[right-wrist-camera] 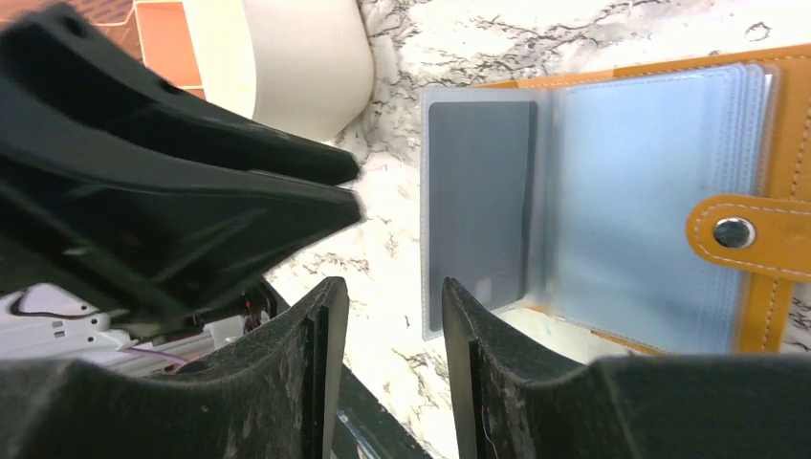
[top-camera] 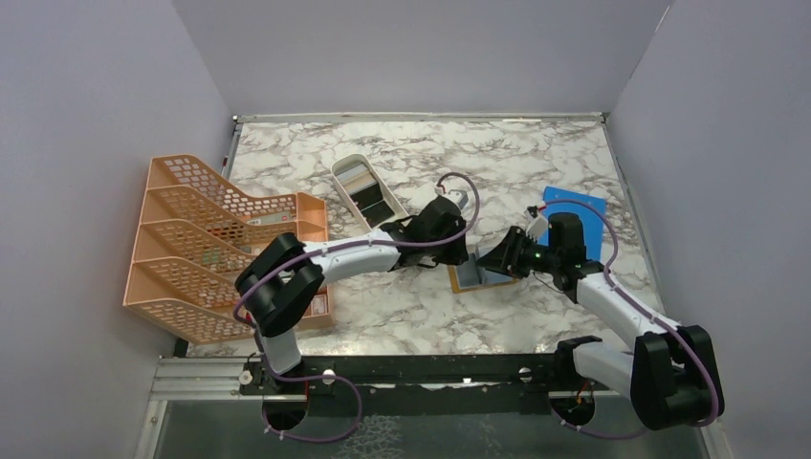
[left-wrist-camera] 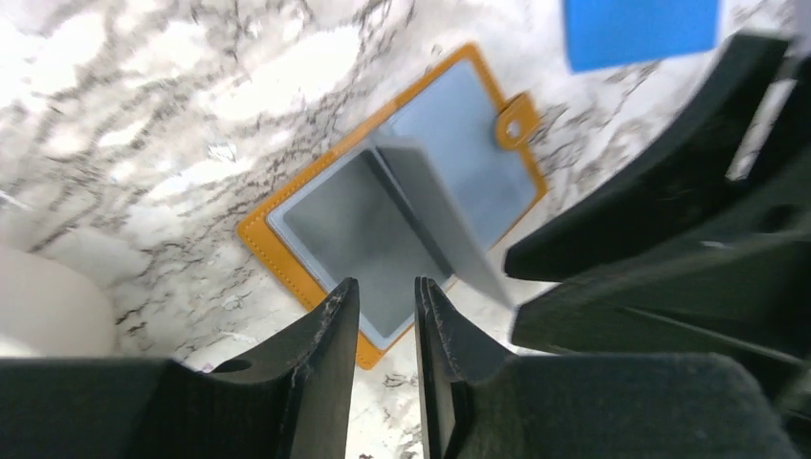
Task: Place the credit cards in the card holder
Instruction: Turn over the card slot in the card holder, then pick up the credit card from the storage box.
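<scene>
The orange-tan card holder lies open on the marble between my two grippers. One clear pocket leaf stands up from it with a dark credit card inside. In the left wrist view the holder shows grey pockets and its snap tab. My left gripper hovers over the holder's near corner, open by a narrow gap with nothing in it. Beside the raised leaf, my right gripper is open and holds nothing. More credit cards, two black and two pale, lie in the white tray.
A peach mesh file rack fills the left side. A bright blue sheet lies behind the right gripper. The two grippers' fingertips sit close together over the holder, left and right. The white tray's end is near the left gripper.
</scene>
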Controlling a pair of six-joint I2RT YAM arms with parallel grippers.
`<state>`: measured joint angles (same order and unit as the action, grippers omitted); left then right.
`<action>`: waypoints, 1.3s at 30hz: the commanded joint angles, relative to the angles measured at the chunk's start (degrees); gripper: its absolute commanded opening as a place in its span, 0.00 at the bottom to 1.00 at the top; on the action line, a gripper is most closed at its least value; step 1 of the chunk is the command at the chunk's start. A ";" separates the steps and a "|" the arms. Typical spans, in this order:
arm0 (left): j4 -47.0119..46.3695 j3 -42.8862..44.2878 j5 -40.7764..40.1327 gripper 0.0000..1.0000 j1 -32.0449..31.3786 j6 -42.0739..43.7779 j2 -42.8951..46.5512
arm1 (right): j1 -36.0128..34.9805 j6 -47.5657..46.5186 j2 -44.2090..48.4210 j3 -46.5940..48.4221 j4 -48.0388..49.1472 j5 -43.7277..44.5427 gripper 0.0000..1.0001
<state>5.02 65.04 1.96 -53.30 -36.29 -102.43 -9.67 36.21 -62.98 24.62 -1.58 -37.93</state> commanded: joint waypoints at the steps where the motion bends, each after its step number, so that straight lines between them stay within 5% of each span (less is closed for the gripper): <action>1: 1.97 2.17 -2.29 0.32 2.33 1.51 7.50 | -0.17 1.16 -1.26 -0.25 3.45 -3.49 0.46; 9: 7.71 2.95 -3.50 0.38 9.04 8.87 14.05 | -0.15 1.23 -5.09 1.16 5.45 -5.12 0.46; 15: 12.84 4.04 -9.93 0.48 14.52 24.86 16.87 | -0.17 -3.15 -2.08 3.94 -0.22 -1.95 0.46; 27: 17.80 14.01 -16.32 0.68 23.77 52.77 5.77 | -0.17 -8.57 1.59 7.28 -6.64 -2.33 0.46; 39: 17.88 18.92 -13.00 0.75 28.42 61.63 -5.86 | -0.13 -9.37 5.03 10.71 -11.18 1.70 0.46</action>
<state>22.92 81.14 -11.49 -25.74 20.82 -105.51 -9.67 27.33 -60.99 33.61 -10.52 -38.89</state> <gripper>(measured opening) 0.739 0.465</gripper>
